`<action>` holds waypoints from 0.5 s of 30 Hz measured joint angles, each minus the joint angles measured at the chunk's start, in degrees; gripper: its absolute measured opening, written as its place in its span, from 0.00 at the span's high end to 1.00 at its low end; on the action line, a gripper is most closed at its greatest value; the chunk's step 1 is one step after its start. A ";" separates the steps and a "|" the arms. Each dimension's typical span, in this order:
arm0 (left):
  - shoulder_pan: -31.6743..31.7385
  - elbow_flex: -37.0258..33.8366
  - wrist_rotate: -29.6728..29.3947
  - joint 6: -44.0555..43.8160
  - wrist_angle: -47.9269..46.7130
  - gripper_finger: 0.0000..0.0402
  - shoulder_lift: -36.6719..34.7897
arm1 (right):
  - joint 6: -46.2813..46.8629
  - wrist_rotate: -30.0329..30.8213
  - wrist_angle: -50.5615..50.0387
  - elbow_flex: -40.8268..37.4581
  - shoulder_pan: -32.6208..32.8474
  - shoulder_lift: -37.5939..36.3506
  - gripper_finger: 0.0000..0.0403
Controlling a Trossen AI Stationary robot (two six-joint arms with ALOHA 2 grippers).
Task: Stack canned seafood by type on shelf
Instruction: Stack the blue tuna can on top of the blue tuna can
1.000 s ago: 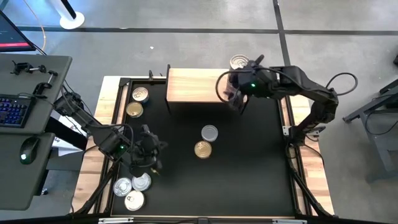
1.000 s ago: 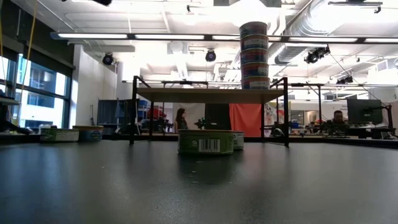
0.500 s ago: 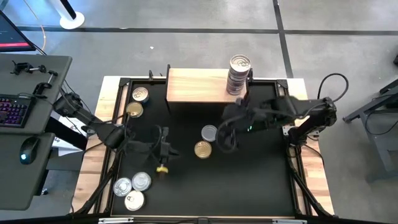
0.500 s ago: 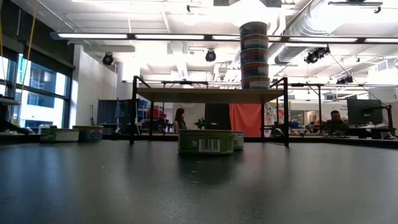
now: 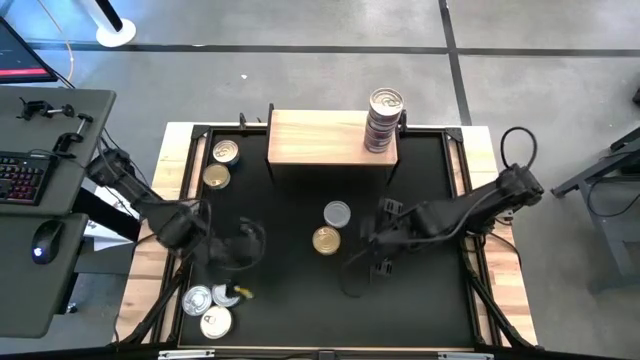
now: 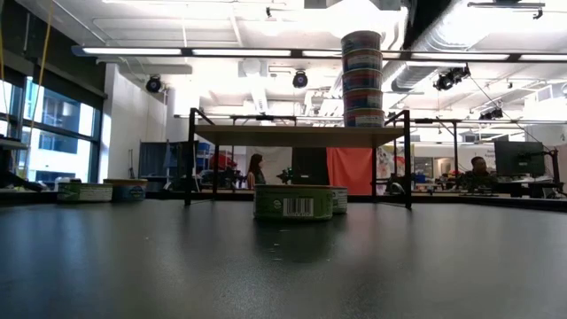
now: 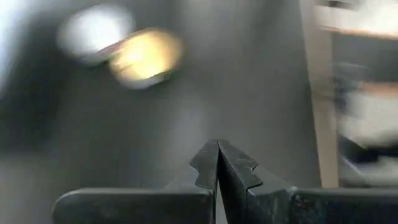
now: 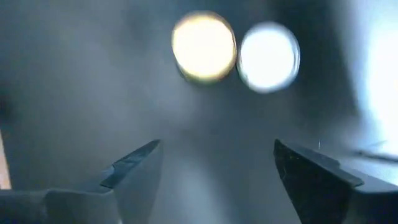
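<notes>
Table [image 5: 420, 300]: matte black top, pale wood frame at its edges.
Shelf [image 5: 320, 138]: rectangular pale wood slab on thin dark legs, at the far edge.
Stack [image 5: 383, 120]: round labelled tins piled on the shelf's right end.
Loose tins: gold tin [image 5: 326, 240] touching silver tin [image 5: 338, 213] mid-table; others by the left edge.
Right gripper [image 5: 368, 262]: fingers released, spread wide, near the gold tin.
Left gripper [image 7: 217, 163]: fingers clenched, tips touching, empty, near the front-left tins.
</notes>
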 joint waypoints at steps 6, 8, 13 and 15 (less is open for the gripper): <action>3.31 -0.19 -8.68 -28.47 -25.12 1.00 -0.13 | 5.75 -2.25 7.20 -8.67 2.05 0.00 0.56; 8.04 -0.19 -5.99 -27.64 -30.83 1.00 -0.13 | 7.03 -2.36 8.84 -9.88 2.69 0.00 0.72; 29.23 -0.48 -5.61 -4.54 -34.10 1.00 -0.33 | 8.50 -3.61 12.37 -10.83 2.95 0.00 0.96; 39.10 -0.74 -7.12 7.31 -33.04 1.00 -0.53 | 9.76 -3.76 12.56 -10.77 2.94 0.00 0.94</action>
